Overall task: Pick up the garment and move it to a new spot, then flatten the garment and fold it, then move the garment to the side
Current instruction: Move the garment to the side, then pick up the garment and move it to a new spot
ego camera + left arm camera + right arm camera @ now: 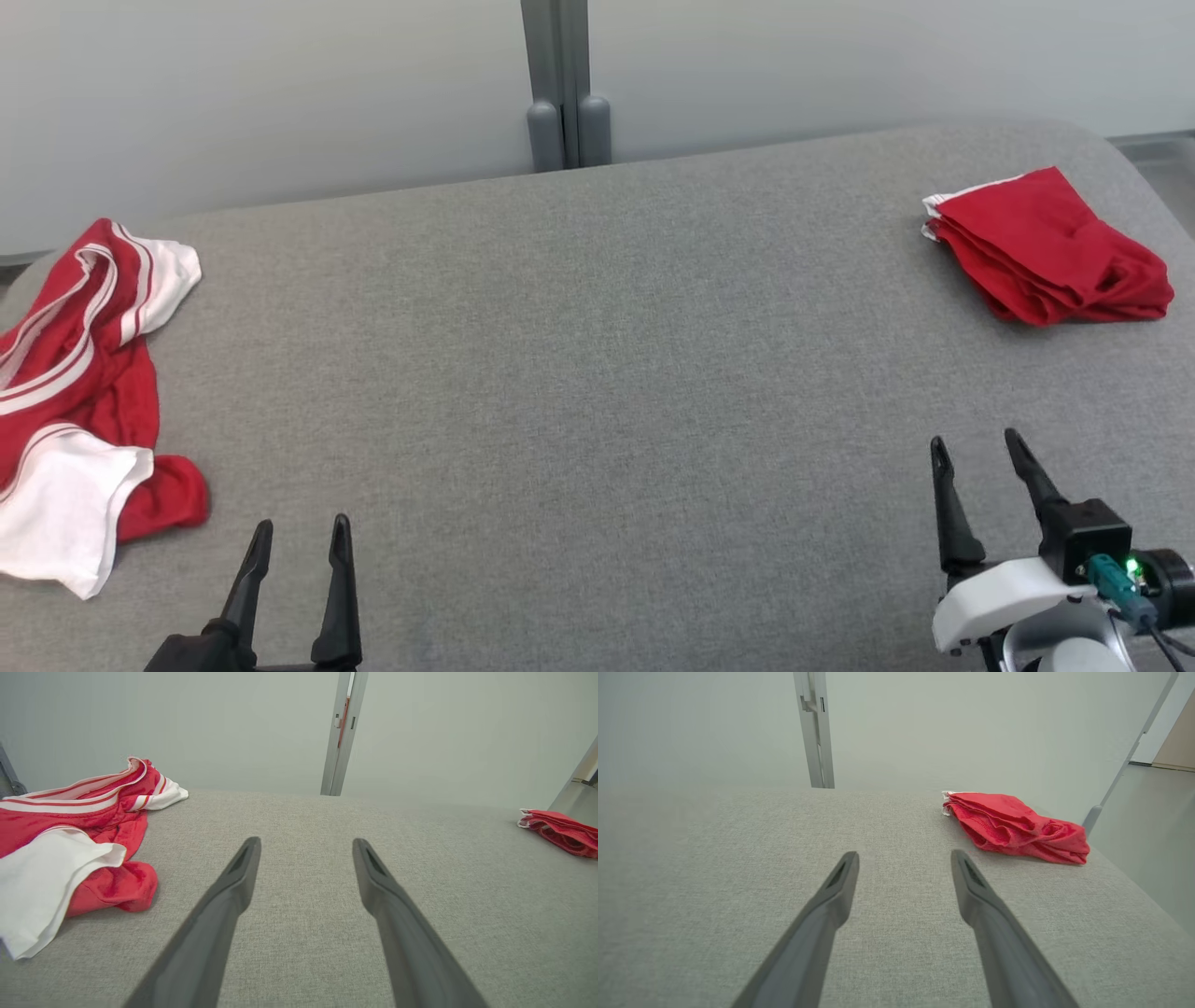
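– While both arms hover at the near edge of the grey table [597,373], what is the status of each hand?

– Left gripper [302,523]: fingers spread wide, nothing between them. Right gripper [974,437]: likewise wide and empty. Neither touches cloth.

– Location of the work piece?

– Crumpled red-and-white garment [84,392] lies heaped at the table's left end, near the left gripper and well apart from the right one. It runs past the head view's left border, so I cannot tell whether it overhangs the table. A folded red garment [1050,247] sits at the far right corner and looks finished. Judgement: the crumpled one is the piece in hand, pick-up not yet begun.

– Risks from here?

– Four noted.
1. The heap is layered. A pinch on the top fold alone may lift a single white flap and drag the rest.
2. A sideways nudge on approach may push it off the left end.
3. Fingertips driven too low may snag the table's woven cover.
4. A set-down too far right would crowd the folded piece and spoil it.

– Mitigation?

– Grasp deep into the bulk and carry toward the bare middle.
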`<state>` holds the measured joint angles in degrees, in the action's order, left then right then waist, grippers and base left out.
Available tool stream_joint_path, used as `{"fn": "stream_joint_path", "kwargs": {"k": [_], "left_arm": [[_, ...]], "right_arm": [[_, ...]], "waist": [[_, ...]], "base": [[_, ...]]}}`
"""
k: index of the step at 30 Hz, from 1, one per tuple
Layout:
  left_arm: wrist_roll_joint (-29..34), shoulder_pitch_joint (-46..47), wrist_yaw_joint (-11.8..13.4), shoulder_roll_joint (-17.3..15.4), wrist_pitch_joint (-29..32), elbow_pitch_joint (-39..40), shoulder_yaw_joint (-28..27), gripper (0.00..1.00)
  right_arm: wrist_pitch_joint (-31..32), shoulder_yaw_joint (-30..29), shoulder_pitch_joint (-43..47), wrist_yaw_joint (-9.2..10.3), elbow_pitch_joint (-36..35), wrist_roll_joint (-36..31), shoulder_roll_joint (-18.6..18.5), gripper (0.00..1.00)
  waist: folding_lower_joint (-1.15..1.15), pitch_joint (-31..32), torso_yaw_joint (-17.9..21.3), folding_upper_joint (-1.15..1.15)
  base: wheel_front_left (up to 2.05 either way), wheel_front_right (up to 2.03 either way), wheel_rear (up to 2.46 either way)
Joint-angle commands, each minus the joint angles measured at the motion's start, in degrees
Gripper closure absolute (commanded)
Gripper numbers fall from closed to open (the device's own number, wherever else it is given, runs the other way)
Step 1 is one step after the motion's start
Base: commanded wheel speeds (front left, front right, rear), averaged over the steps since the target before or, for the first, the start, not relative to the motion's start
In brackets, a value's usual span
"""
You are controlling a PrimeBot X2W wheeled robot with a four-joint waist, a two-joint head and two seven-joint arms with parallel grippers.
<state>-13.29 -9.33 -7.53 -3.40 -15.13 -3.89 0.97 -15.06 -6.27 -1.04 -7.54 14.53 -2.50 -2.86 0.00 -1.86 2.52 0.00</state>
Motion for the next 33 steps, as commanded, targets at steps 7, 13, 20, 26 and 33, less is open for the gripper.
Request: {"fn": "stream_joint_path", "kwargs": {"k": [7, 13, 20, 26, 33], "left_arm": [[0.91, -1.03, 0.07, 0.27, -0.01, -1.65, 0.23, 0.0], [1.04, -0.65, 0.07, 0.34, -0.01, -2.43, 0.53, 0.0], [0.9, -0.4, 0.07, 0.4, -0.01, -2.72, 1.29, 0.0], [0.59, 0.8, 0.07, 0.4, -0.01, -2.81, 2.01, 0.0], [0.38, 0.04, 0.08, 0.37, -0.01, -3.03, 1.7, 0.0]], "right_arm": [[-0.15, 3.03, 4.02, 0.11, 1.03, 3.93, -0.08, 0.0], [-0.14, 4.37, 4.22, 0.11, 1.72, 5.3, -0.08, 0.0], [-0.14, 5.0, 3.93, 0.11, 1.87, 4.85, -0.08, 0.0], [-0.14, 5.09, 4.74, 0.11, 1.69, 5.4, -0.09, 0.0], [-0.14, 6.95, 5.24, 0.11, 2.53, 6.44, -0.07, 0.0]], "waist": [[0.0, 2.99, -3.2, 0.0], [0.0, 3.31, -3.33, 0.0], [0.0, 3.46, -3.63, 0.0], [0.0, 3.31, -7.96, 0.0], [0.0, 4.0, -17.45, 0.0]], "base": [[0.0, 0.0, 0.0], [0.0, 0.0, 0.0], [0.0, 0.0, 0.0], [0.0, 0.0, 0.0], [0.0, 0.0, 0.0]]}}
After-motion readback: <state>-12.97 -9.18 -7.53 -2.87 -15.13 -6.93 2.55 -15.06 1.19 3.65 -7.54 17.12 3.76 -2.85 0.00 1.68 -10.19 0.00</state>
